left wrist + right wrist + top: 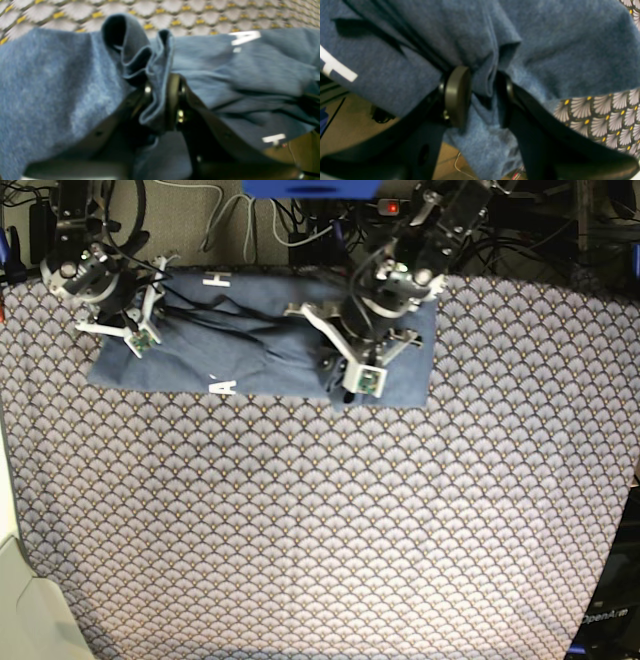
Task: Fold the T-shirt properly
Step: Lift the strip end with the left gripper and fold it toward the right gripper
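With the T-shirt [250, 345] spread at the far edge of the cloth [320, 520], bunched fabric is pinched by both the left gripper [160, 100] and the right gripper [482, 95], which should be lifted evenly.

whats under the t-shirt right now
The scallop-patterned tablecloth lies under the T-shirt and shows on every side of it but the far one. Both the left gripper and the right gripper pinch bunched fabric. Anything else beneath the shirt is covered.
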